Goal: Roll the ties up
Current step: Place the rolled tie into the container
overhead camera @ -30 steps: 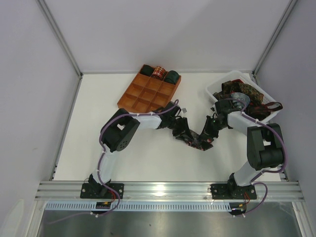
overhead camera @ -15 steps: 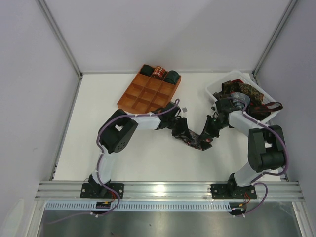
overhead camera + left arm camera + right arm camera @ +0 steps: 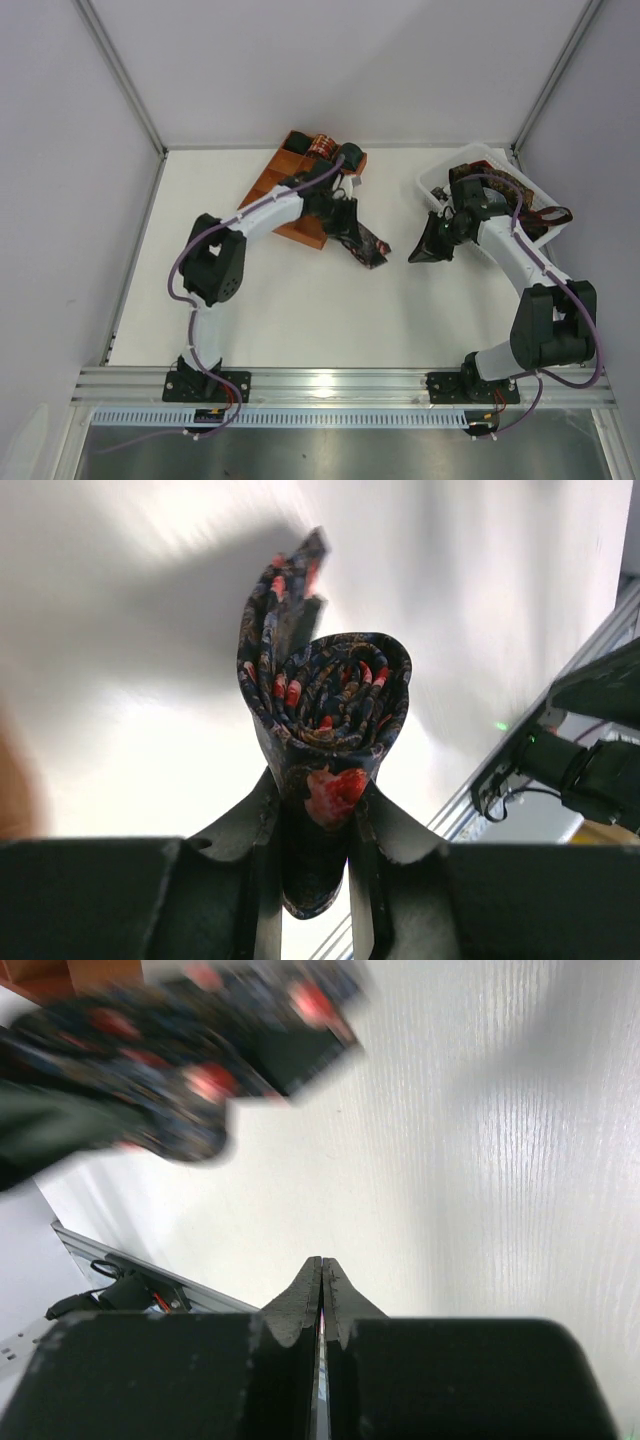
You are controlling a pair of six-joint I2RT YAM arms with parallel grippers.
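Over the table [image 3: 300,310], left claw [image 3: 315,800] clamps coiled tie [image 3: 325,695].

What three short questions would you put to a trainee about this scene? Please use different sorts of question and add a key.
1. True or false: the right tool is shut and holds nothing.
2. What does the left tool grip? A. a rolled tie B. the rim of a tray C. a cable
3. Fill the gap: the loose ties lie in the white ____ at the far right of the top view.
Key: 1 true; 2 A; 3 bin.
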